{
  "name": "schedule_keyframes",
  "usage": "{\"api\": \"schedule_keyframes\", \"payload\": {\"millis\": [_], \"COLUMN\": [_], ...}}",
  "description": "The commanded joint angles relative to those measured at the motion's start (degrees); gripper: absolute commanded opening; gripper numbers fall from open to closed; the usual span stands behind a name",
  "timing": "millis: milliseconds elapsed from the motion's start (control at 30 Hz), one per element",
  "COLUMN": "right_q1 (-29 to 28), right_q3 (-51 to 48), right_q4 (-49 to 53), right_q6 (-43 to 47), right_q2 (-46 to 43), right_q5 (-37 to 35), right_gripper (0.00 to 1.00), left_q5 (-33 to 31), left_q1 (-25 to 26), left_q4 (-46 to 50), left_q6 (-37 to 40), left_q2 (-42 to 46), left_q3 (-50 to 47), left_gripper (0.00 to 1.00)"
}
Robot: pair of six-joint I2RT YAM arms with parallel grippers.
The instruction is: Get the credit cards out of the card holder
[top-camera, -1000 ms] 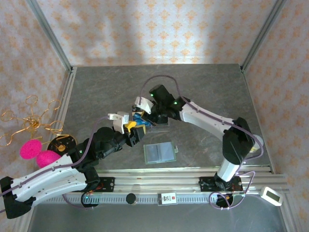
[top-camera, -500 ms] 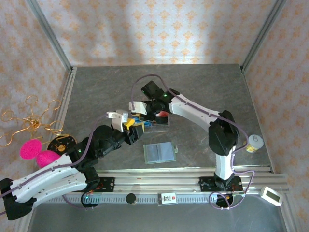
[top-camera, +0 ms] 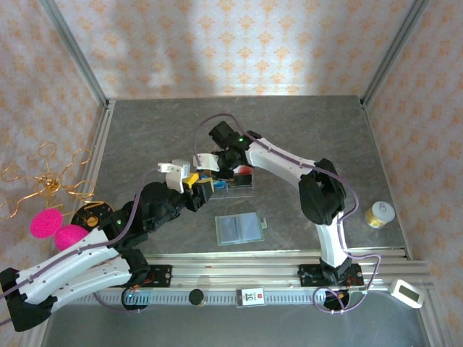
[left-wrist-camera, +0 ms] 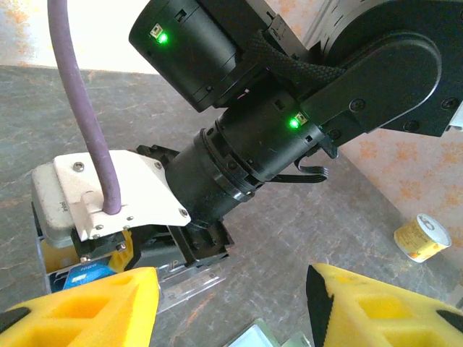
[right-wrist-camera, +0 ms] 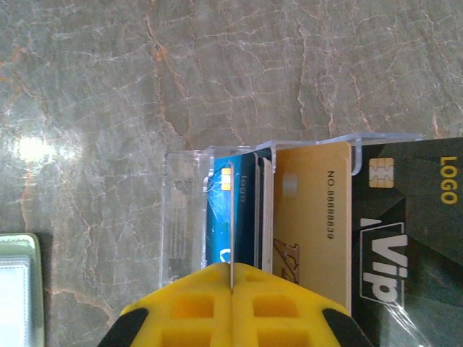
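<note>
- R claw (right-wrist-camera: 231,278) pinching edge-on card (right-wrist-camera: 231,224) above clear tray (right-wrist-camera: 179,217).
- L claw (left-wrist-camera: 231,289) spread wide, close by.
- Unfolded card holder (top-camera: 239,228) lies flat on table (top-camera: 311,130).

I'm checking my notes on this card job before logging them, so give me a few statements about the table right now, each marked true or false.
1. The card holder lies unfolded on the table. True.
2. The left fingers are clamped on a card. False: they are spread apart and hold nothing.
3. The right fingers are pinched on a thin card, seen edge-on at the clear tray. True.
4. The gold card lies on the card holder. False: it stands in the clear tray, between the blue card and the black card.
5. The small yellow can sits at the table's left edge. False: it is near the right edge.
</note>
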State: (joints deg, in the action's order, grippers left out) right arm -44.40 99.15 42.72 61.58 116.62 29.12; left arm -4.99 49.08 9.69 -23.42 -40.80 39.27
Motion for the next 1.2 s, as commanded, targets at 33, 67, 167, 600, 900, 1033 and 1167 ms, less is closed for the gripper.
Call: {"api": "schedule_keyframes", "payload": {"millis": [33,67,167,600,900,1033,1167], "right_q1": [0.19,0.19,0.19,-0.15,-0.86,-1.21,-1.32], "right_q3": [2.36,2.36,2.85,4.78,6.49,6.72,8.01], "right_q4": [0.55,0.21,0.11,1.79,2.14,1.28,1.29], "right_q6": [-1.35,-1.78,-2.55,-4.09,-4.5,-5.41,-6.63], "right_q2": [1.46,1.57,2.39,5.81,7.0,7.04,8.32], "right_q5": [-3.17,-3.81,-4.99,-4.89,-3.34,-3.1,-3.44], "right_gripper": [0.0,0.0,0.0,0.0,0.34,0.39,0.36], "left_q5": [-0.38,-0.3,0.06,0.82,1.33,1.41,1.23], "left_q1": [-0.65,-0.73,-0.86,-1.18,-1.22,-1.36,-1.42], "left_q4": [0.7,0.68,0.32,-0.96,-0.99,-1.14,-1.94], "left_q6": [1.49,1.54,1.52,1.1,0.76,0.67,0.57], "left_q2": [0.21,0.19,0.19,0.1,0.46,0.8,1.62], "left_q3": [1.87,1.77,1.42,0.8,0.31,-0.18,-1.37], "left_gripper": [0.57,0.57,0.57,0.57,0.57,0.57,0.57]}}
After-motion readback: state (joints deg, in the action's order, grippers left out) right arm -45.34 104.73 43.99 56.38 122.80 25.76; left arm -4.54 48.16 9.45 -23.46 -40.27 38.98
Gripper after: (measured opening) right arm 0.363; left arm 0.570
